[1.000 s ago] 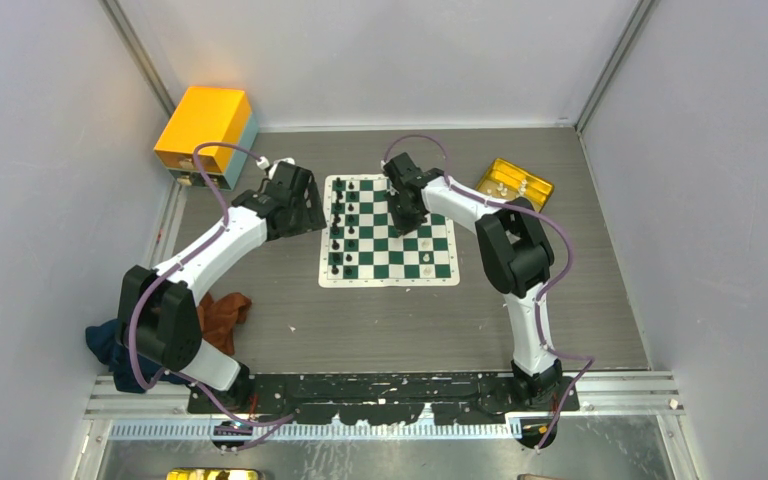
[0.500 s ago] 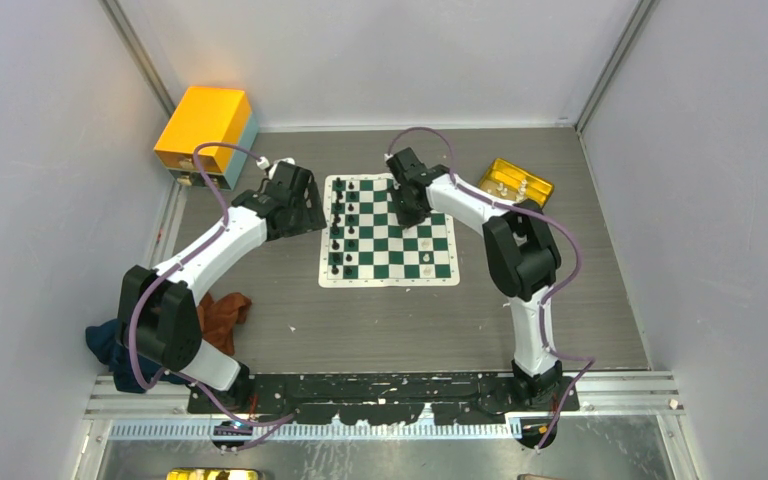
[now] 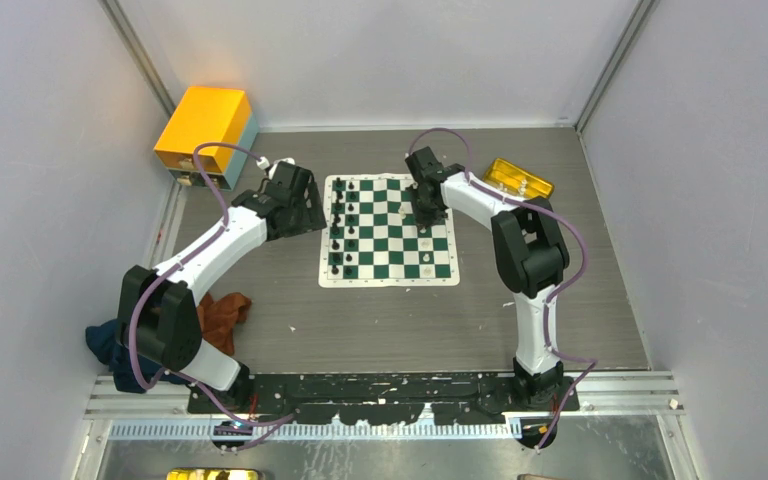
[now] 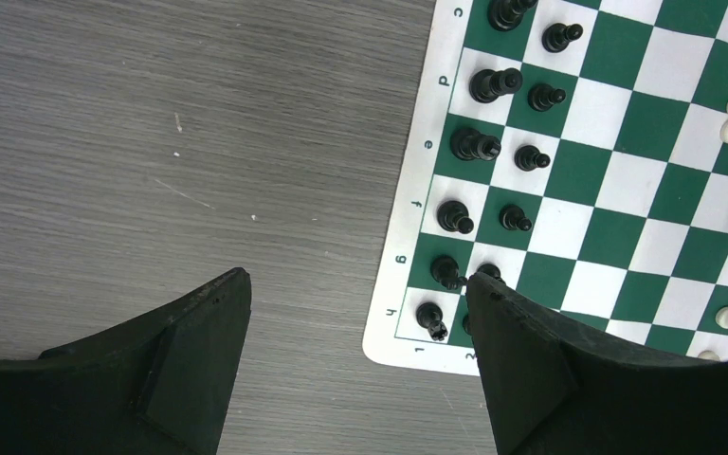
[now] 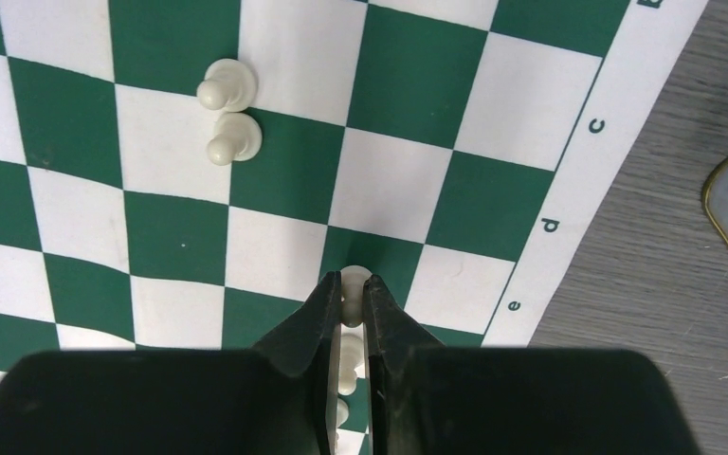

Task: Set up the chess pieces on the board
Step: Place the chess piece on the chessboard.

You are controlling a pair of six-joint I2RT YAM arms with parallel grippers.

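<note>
**Placing a white piece on the right side of the board.** The right gripper (image 5: pixel 352 289) hangs over the board (image 5: pixel 408 85) with its fingers (image 5: pixel 315 318) drawn narrow around a cream-white piece (image 5: pixel 346 365). The piece's base shows just past the fingertips, over a green square one column in from the lettered border. Whether its base touches the mat cannot be told from these views.

Two white pawns (image 5: pixel 227 83) stand close together farther in, and neither sits squarely on a square. The yellow tray (image 3: pixel 520 180) lies on the table (image 3: pixel 380 320) just beyond the board's right edge.

The left gripper (image 4: pixel 355 303) hovers at the board's left corner, its fingers spread wide and holding nothing. Beside it the black pieces (image 4: pixel 479 144) stand in two filled columns.

The black side appears complete and the white side barely begun. The step in hand is judged to be seating the held piece on its square. The next move calls for a straight descent to centre the base in the square. The fingers should then open gently and lift clear without toppling the piece.
</note>
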